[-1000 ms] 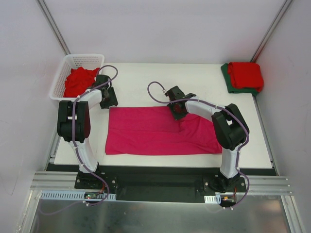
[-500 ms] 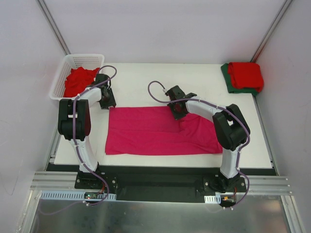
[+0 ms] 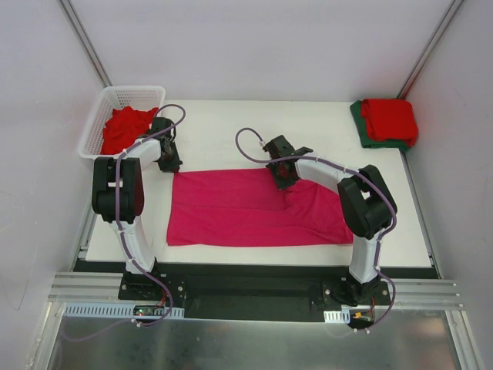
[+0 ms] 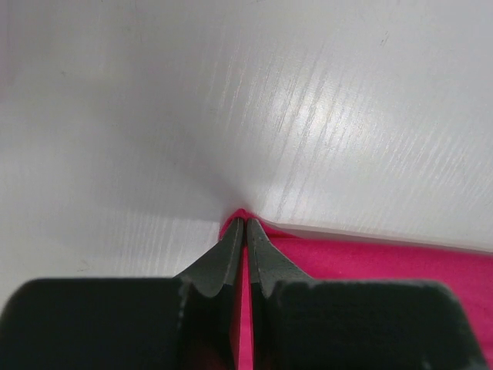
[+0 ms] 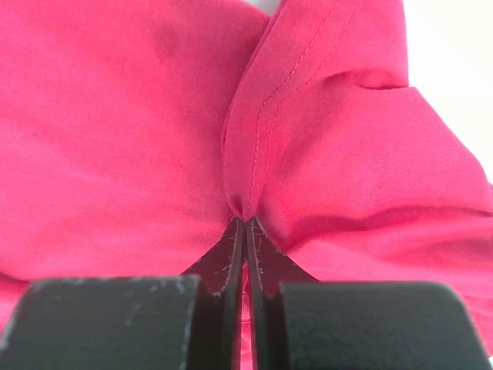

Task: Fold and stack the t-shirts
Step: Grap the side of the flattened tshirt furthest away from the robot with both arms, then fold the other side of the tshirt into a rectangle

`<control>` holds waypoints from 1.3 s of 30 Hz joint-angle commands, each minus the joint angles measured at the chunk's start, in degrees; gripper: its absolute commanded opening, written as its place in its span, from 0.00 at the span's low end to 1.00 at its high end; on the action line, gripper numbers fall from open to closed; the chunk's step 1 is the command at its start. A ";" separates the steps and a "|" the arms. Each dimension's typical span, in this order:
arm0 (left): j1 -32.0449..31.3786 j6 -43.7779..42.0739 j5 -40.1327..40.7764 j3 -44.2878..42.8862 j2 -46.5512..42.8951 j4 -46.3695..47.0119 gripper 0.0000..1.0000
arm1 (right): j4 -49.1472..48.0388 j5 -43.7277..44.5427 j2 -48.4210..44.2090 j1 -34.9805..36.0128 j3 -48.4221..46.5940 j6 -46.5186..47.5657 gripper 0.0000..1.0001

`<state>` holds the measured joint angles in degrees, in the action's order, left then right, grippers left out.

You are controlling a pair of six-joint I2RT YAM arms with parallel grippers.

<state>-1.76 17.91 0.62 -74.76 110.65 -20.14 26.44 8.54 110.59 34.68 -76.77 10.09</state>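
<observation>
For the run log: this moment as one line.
left gripper jaws: shut on magenta t-shirt far-left corner | right gripper jaws: shut on a fold inside its far edge | folded t-shirts: far-right corner

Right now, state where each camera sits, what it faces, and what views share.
Top external: above and behind the bases, looking down on table, both arms, pink t-shirt.
Left wrist: on left arm, facing the shirt's corner; own jaws shut on it.
Right wrist: on right arm, facing bunched pink cloth; own jaws pinch a fold.
All three share the shirt.
</observation>
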 commanded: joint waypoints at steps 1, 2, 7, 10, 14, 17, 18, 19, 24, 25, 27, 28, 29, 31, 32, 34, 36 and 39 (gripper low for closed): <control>0.70 -0.68 1.57 -2.05 0.88 -1.66 0.00 | 1.07 0.17 -3.01 -0.22 -1.01 -0.16 0.01; 0.70 -0.51 1.57 -1.97 0.80 -1.74 0.00 | 1.07 0.43 -3.27 -0.14 -1.01 -0.24 0.01; 0.62 0.19 1.22 -1.35 0.09 -1.57 0.00 | 1.25 3.32 -5.02 -0.48 -0.66 -1.12 0.01; 0.53 0.46 0.79 -0.83 -1.66 -1.66 0.00 | 2.04 6.31 -7.04 -0.92 -0.48 -2.35 0.01; 0.35 1.16 0.52 0.05 -4.30 -1.66 0.00 | 3.18 10.18 -10.56 -2.06 -0.22 -4.37 0.01; 0.27 1.77 -0.18 1.11 -7.02 -1.65 0.00 | 4.76 12.55 -13.55 -2.68 -0.57 -5.42 0.01; 0.27 1.95 -0.44 1.81 -7.72 -1.66 0.00 | 6.07 13.95 -14.16 -2.77 -0.83 -5.69 0.01; 0.09 2.13 -0.53 2.25 -9.21 -1.66 0.00 | 6.69 14.66 -15.30 -2.95 -1.10 -5.78 0.01; 0.09 3.18 -0.45 5.67 -13.88 -1.66 0.00 | 9.77 17.91 -19.08 -3.83 -0.49 -8.15 0.01; 0.09 3.44 -0.53 6.20 -15.54 -1.66 0.00 | 10.30 18.35 -19.79 -3.91 -0.14 -8.59 0.01; 0.09 4.06 -0.54 8.39 -18.17 -1.74 0.00 | 11.70 19.41 -21.72 -4.18 0.39 -9.55 0.01; 0.09 4.58 -0.45 9.19 -18.97 -1.74 0.00 | 12.14 19.76 -22.42 -4.09 1.00 -9.82 0.01; 0.09 4.85 -0.53 10.94 -19.94 -1.74 0.00 | 13.02 20.55 -23.82 -4.18 1.27 -9.91 0.01; 0.09 5.90 -0.45 12.70 -22.84 -1.74 0.00 | 14.34 21.61 -25.24 -4.27 1.97 -11.39 0.02; 0.09 6.17 -0.53 14.45 -23.81 -1.74 0.00 | 15.65 22.83 -26.55 -4.18 2.15 -11.75 0.01; 0.09 7.22 -0.45 16.13 -26.44 -1.74 0.00 | 17.06 23.98 -27.87 -4.27 2.85 -12.90 0.01; 0.09 8.01 -0.54 18.15 -28.98 -1.66 0.00 | 18.91 24.95 -29.89 -4.35 3.47 -13.60 0.01; 0.09 8.89 -0.53 20.26 -31.89 -1.74 0.00 | 21.28 26.00 -32.53 -4.53 4.52 -14.30 0.01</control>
<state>-1.80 24.14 0.23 -56.84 84.09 -21.28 42.19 30.33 82.98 30.52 -73.28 -1.52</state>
